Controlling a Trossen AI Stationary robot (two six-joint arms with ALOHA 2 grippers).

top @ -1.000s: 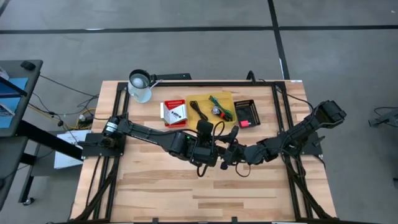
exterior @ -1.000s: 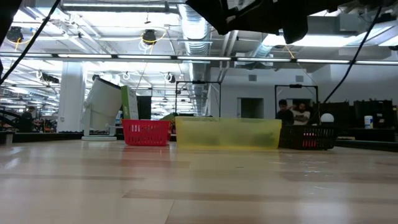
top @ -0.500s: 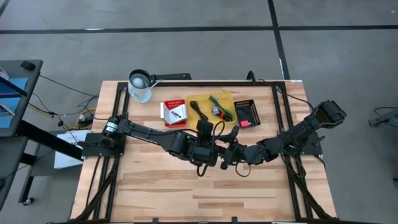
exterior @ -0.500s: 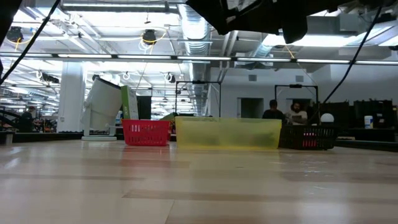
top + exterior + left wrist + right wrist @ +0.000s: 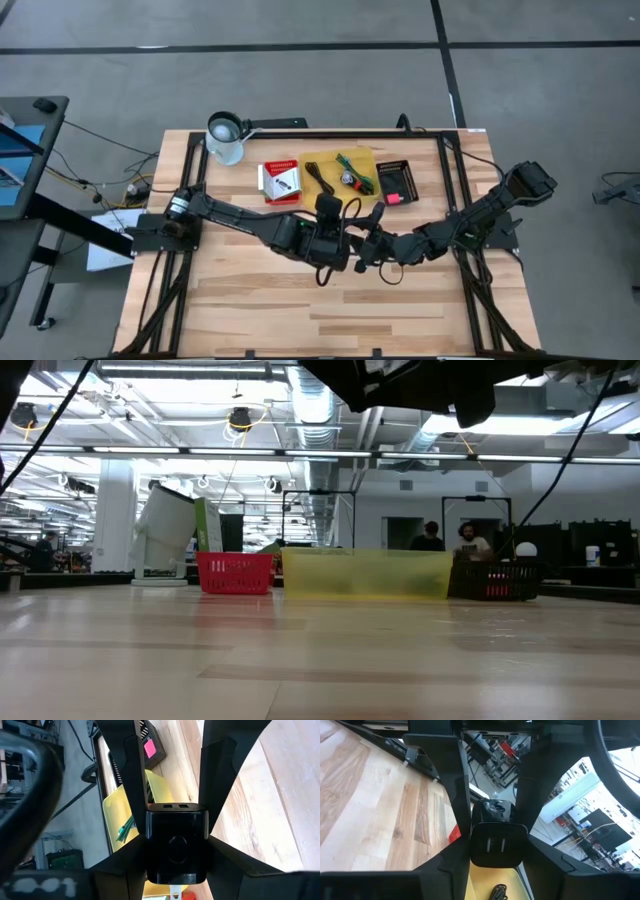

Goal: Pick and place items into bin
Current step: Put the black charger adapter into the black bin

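Note:
A small black block (image 5: 176,840) with two slots on one face (image 5: 498,845) hangs above the middle of the table. My left gripper (image 5: 345,243) and my right gripper (image 5: 373,247) meet there, each shut on it. In the low view only the dark arms (image 5: 420,385) show, high over the tabletop. The yellow bin (image 5: 340,172) at the far side holds a black cord, a bundled green cord and a silvery piece. The red bin (image 5: 280,180) holds a white packet. The black bin (image 5: 395,180) holds a pink piece. My left gripper pinches the block between its two fingers by two opposite sides (image 5: 150,840). The fingers come from the table's left, slanting down. The block is lifted clear of the table. My right gripper pinches the same block between its two fingers by two opposite sides (image 5: 474,845). The fingers come about level from the table's right. The slotted face points back toward my wrist.
A white jug (image 5: 226,138) stands at the far left corner. The three bins stand in a row along the far side (image 5: 365,573). Bare wood (image 5: 330,310) fills the near half of the table. People stand in the room beyond (image 5: 470,540).

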